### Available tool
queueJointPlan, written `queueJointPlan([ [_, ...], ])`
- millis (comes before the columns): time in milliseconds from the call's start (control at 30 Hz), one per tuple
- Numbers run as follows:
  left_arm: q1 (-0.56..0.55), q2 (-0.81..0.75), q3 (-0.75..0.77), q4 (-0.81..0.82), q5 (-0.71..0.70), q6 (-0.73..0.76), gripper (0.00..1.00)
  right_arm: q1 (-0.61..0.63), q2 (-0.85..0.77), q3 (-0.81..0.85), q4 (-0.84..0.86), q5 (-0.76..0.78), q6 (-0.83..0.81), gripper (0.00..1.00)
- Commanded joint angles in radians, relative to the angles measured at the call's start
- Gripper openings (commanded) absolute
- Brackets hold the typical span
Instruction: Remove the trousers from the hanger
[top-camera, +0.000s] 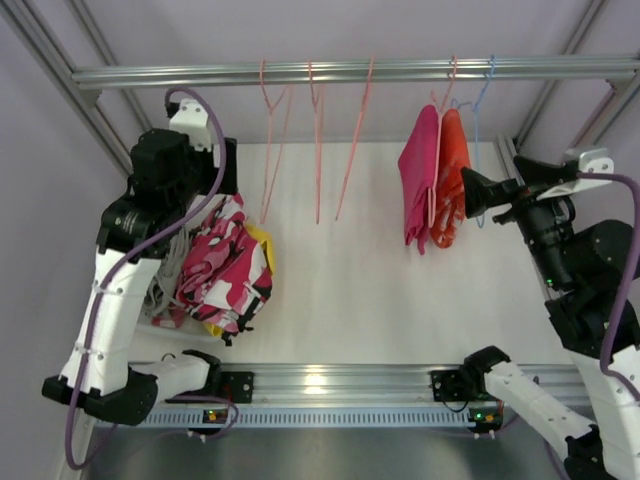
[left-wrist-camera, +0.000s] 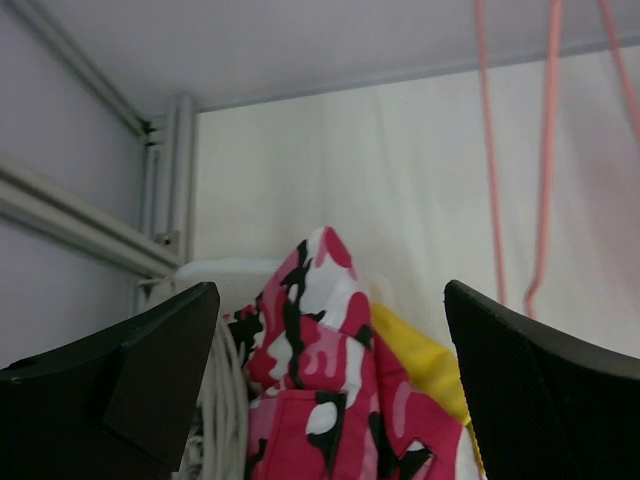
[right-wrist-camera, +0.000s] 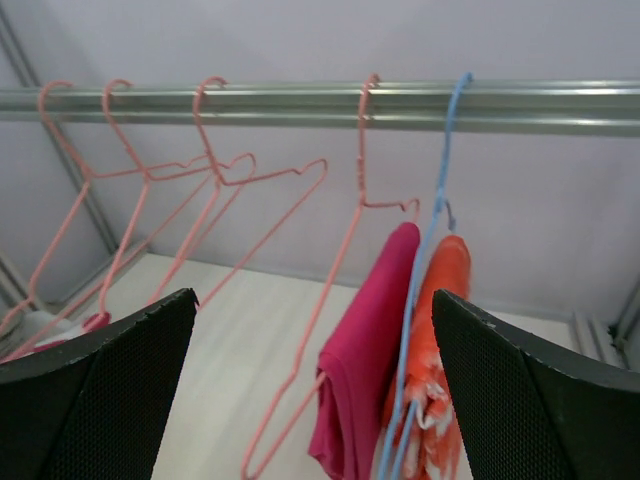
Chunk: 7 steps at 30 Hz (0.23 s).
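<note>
Magenta trousers (top-camera: 419, 178) hang folded over a pink hanger (top-camera: 448, 82) on the rail, and orange trousers (top-camera: 452, 180) hang on a blue hanger (top-camera: 484, 90) beside them. Both also show in the right wrist view, magenta (right-wrist-camera: 365, 350) and orange (right-wrist-camera: 440, 340). My right gripper (top-camera: 474, 195) is open and empty, just right of the orange trousers, apart from them (right-wrist-camera: 312, 300). Pink-white-black patterned trousers (top-camera: 225, 265) lie piled on the table at left over yellow trousers (top-camera: 263, 245) and a grey garment (top-camera: 165, 285). My left gripper (left-wrist-camera: 330, 300) is open and empty above this pile.
Three empty pink hangers (top-camera: 317, 130) hang from the metal rail (top-camera: 350, 72) left of centre. Frame posts stand at the back left (left-wrist-camera: 170, 180) and back right. The white table surface (top-camera: 350, 280) lies between the pile and the hanging garments.
</note>
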Motion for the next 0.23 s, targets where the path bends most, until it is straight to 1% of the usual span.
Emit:
queueJointPlan([
  [0, 0.027, -0.094, -0.063, 0.093, -0.180, 0.058, 0.99, -0.073, -0.050, -0.109, -0.002, 0.035, -0.041, 1.00],
  [100, 0.047, -0.150, -0.117, 0.116, -0.212, 0.072, 0.99, -0.115, -0.102, -0.167, 0.000, 0.027, -0.023, 0.99],
  [133, 0.048, -0.163, -0.123, 0.117, -0.264, 0.064, 0.99, -0.124, -0.110, -0.174, 0.001, 0.023, -0.016, 1.00],
  [200, 0.047, -0.177, -0.137, 0.131, -0.295, 0.061, 0.99, -0.141, -0.122, -0.185, 0.009, 0.027, -0.007, 1.00],
])
